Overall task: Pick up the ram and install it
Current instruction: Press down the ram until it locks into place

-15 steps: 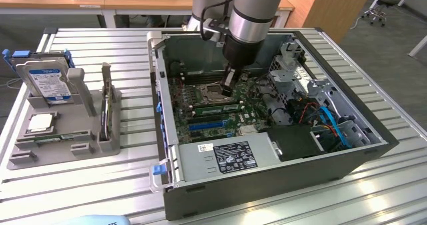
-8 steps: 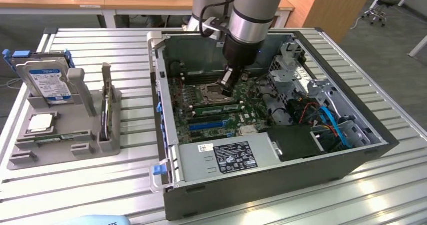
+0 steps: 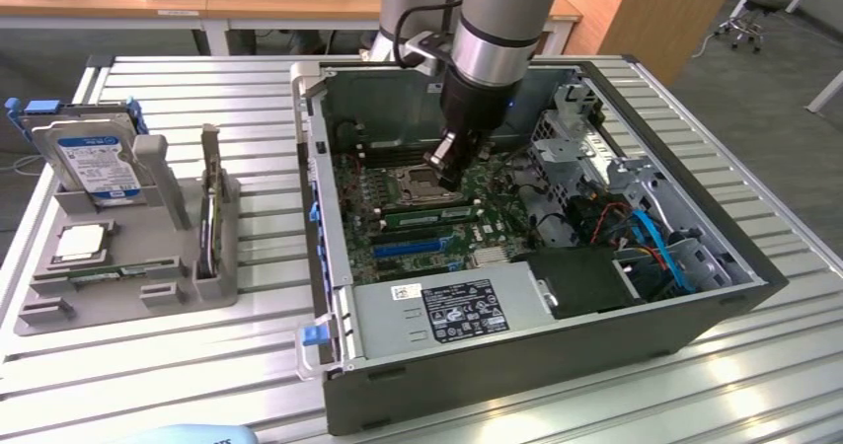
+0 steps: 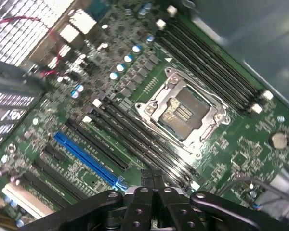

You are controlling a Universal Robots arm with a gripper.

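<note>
one green ram (image 3: 424, 211) stick lies along the memory slots (image 4: 149, 147) just beside the empty cpu socket (image 3: 411, 181), inside the open pc case (image 3: 500, 375). can't tell whether it's fully seated or just resting in the slot. what looks like a second stick (image 3: 207, 202) stands on edge in the grey holder (image 3: 132, 301) outside the case, on the exterior view's left, well apart.

gripper (image 3: 448, 176) is down in the case, tip just over the end of the ram nearest the socket. fingers clenched together, nothing visible between them, so i read it as not grasping, more likely set to press on the stick's top edge. contact itself isn't visible.

risks as i see them:
- tip sits toward one end, so pressing there could rock the stick: one end seats, the other rides high.
- narrow closed tip on a thin edge could slip off sideways, and the socket (image 4: 183, 113) is open right next to it, so contacts could get bent.
- if the notch isn't lined up, force goes into the slot and flexes the board.
- can't see the slot's end clips clearly; if shut, the stick won't drop in.
</note>
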